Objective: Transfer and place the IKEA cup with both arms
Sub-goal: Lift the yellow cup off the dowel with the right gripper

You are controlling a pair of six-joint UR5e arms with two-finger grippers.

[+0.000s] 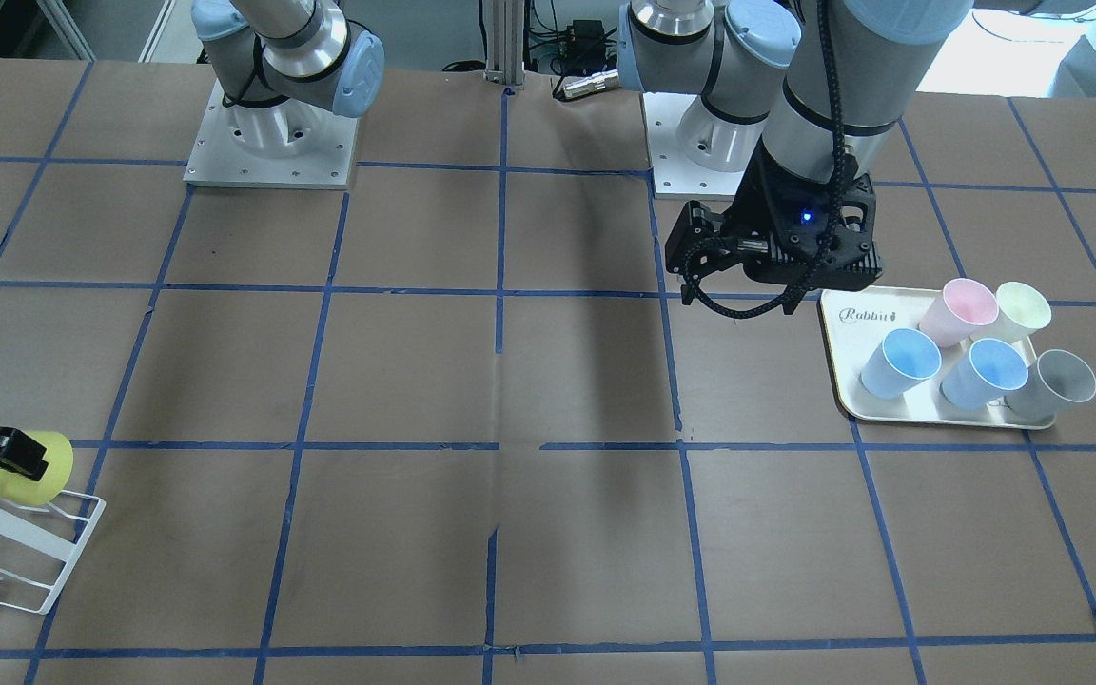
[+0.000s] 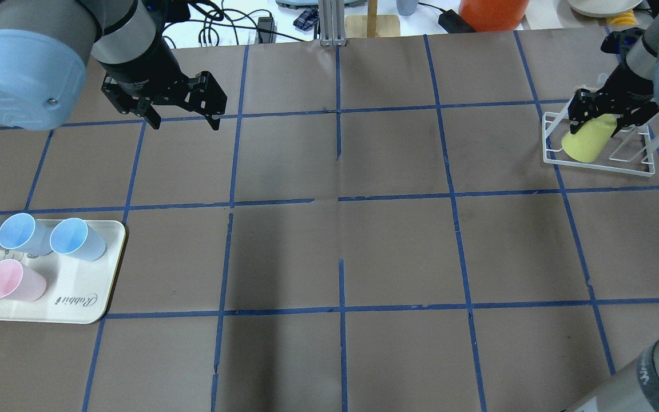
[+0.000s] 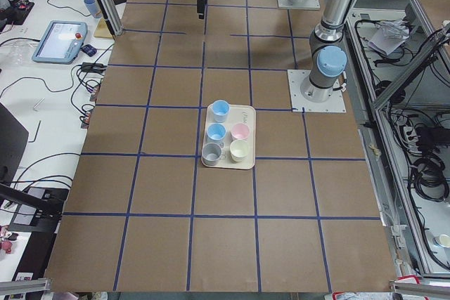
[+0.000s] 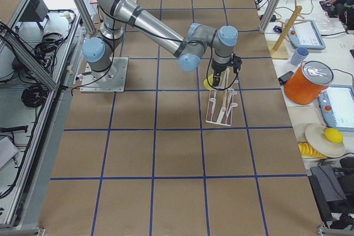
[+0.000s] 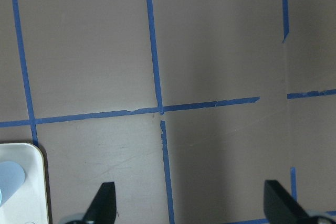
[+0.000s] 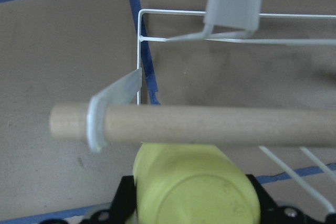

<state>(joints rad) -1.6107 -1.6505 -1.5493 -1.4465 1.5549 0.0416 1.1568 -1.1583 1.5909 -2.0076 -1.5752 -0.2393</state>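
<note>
The IKEA cup (image 2: 588, 141) is bright yellow-green and is held upside down over the white wire rack (image 2: 598, 162) at the far right. My right gripper (image 2: 598, 113) is shut on it. In the right wrist view the cup (image 6: 197, 190) sits between the black fingers, just under a wooden dowel (image 6: 199, 124) of the rack. The front-facing view shows the cup (image 1: 34, 466) at the left edge, above the rack (image 1: 29, 561). My left gripper (image 2: 185, 121) is open and empty, held above the table beyond the tray; it also shows in the left wrist view (image 5: 191, 203).
A cream tray (image 2: 78, 303) at the left holds two blue cups, a grey cup, a pink cup (image 2: 12, 281) and a pale yellow cup (image 1: 1022, 309). An orange container (image 2: 492, 12) and cables lie beyond the table's far edge.
</note>
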